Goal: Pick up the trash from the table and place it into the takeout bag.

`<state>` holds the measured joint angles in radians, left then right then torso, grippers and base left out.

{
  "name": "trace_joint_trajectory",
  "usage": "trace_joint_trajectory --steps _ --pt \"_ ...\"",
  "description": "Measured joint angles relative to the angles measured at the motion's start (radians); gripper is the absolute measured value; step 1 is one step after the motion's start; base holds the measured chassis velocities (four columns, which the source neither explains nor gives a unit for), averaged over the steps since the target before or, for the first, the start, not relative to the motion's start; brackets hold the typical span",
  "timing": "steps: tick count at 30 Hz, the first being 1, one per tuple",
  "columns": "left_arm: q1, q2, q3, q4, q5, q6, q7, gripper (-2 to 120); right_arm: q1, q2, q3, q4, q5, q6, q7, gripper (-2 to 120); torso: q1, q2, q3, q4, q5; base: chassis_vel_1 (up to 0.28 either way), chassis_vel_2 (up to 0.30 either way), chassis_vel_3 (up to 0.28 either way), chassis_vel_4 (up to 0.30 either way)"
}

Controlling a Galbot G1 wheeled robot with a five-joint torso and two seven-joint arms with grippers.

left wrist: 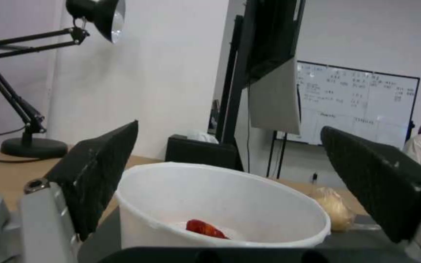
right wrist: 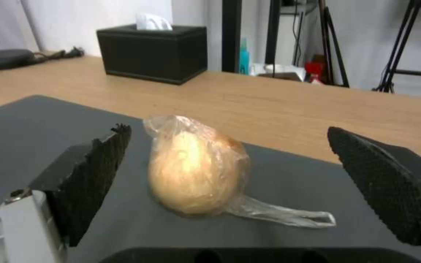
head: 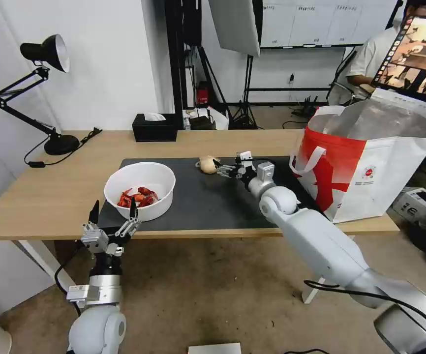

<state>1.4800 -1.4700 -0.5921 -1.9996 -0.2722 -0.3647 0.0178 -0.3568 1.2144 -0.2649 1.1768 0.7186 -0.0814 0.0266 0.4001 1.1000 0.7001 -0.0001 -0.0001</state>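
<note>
A white bowl [head: 140, 189] with red crayfish shells [head: 136, 197] stands on the dark mat [head: 198, 201] of the table [head: 50, 191]. My left gripper [head: 113, 209] is open at the table's front edge, its fingers on either side of the bowl's [left wrist: 220, 204] near rim without touching it. A beige lump in clear wrap [head: 207, 164] lies at the back of the mat. My right gripper [head: 219, 168] is open right beside it. In the right wrist view the lump [right wrist: 196, 171] lies between the open fingers [right wrist: 98, 171], untouched. The takeout bag [head: 370, 167] stands open at the table's right end.
A black tissue box [head: 155, 128] sits at the table's back edge and a black desk lamp [head: 41, 93] at the back left. The bag stands close to the right arm's elbow. A person sits at a screen far back right.
</note>
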Motion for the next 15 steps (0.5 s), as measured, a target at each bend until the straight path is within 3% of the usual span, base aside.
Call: trace_joint_trajectory --steps 15 --pt "-0.009 0.001 -0.006 0.011 -0.014 0.0 0.0 100 0.088 0.12 -0.029 -0.19 -0.043 0.004 -0.033 100 0.0 0.0 0.0 0.0001 0.0 0.0 0.0 0.0 0.0"
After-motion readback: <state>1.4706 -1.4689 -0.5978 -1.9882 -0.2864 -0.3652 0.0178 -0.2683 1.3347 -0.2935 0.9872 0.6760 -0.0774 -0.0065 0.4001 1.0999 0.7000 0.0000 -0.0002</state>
